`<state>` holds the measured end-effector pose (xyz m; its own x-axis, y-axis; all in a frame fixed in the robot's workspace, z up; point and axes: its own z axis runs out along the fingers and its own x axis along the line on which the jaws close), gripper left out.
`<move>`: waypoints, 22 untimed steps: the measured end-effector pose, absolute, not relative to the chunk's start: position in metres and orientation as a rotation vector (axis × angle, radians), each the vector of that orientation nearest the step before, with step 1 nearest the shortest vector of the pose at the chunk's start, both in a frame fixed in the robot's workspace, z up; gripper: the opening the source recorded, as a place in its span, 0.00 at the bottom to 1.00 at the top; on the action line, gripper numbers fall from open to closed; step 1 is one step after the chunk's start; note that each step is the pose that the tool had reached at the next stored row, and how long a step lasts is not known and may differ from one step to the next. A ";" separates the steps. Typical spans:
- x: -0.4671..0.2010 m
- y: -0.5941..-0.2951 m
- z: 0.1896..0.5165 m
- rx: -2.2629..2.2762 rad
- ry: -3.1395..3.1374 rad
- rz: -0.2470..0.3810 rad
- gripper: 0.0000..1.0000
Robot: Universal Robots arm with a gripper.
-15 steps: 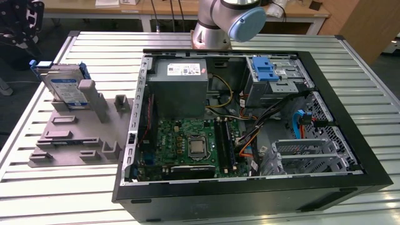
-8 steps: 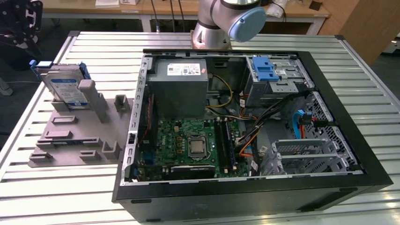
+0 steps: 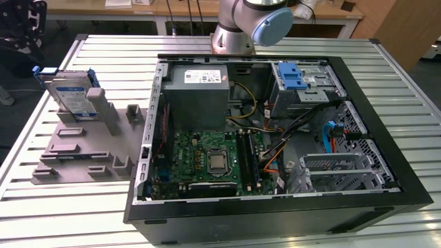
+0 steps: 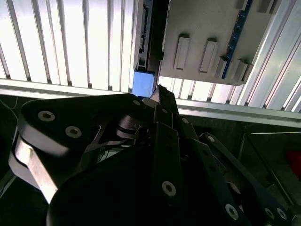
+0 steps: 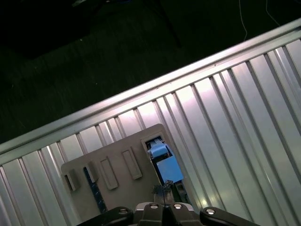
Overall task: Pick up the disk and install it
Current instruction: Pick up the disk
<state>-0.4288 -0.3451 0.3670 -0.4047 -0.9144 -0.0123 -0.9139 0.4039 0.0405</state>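
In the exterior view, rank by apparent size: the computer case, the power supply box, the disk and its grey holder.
Largest first:
computer case
grey holder
power supply box
disk
The last two look close; the holder hides part of the disk.

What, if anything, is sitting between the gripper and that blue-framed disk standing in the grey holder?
Nothing visible. In the second wrist view the gripper hangs right by the blue end of the disk, with no object between them. The disk stands on edge in the grey holder, its top uncovered.
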 end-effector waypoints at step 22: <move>-0.429 -0.345 0.365 1.970 -2.427 -0.061 0.11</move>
